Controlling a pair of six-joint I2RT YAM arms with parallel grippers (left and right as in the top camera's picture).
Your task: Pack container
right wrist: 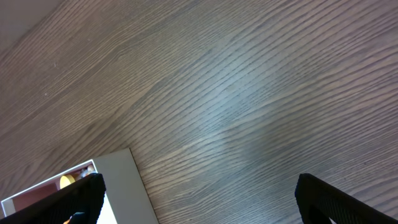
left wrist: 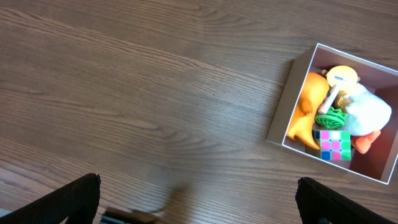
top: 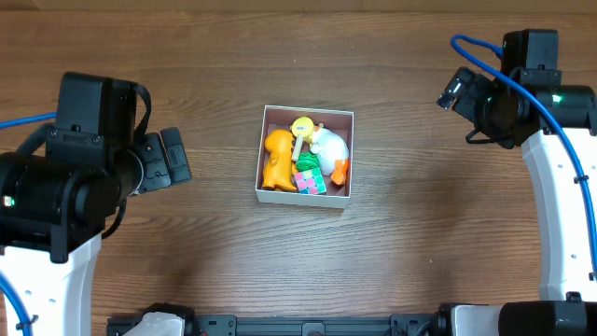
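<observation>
**Box filled, both my grippers open and clear of it**

The container (top: 341, 124) sits in the middle of the wooden table (top: 420, 233). My left gripper (top: 168, 157) is well to its left with the jaws spread wide and nothing between them. My right gripper (top: 457, 91) is up and to the right of the container, also spread and empty.

The container is a shallow square of thin cardboard, white outside and matte dusty pink inside, with no lid. I judge it light and fairly stiff, though a wall would bow under a hard pinch. The best hold looks like one finger on each side of a wall near a corner, where the board is stiffest. I would keep it level, since the contents lie loose.

Inside it, an orange moulded animal (top: 277, 159) lies along the left wall, glossy and hard. A yellow round piece (top: 302, 125) is at the far side, a white rounded toy (top: 330, 143) is towards the right, and a green tangle (top: 306, 162) is in the centre. A pink-and-green cube puzzle (top: 310, 179) sits against the near wall.
</observation>
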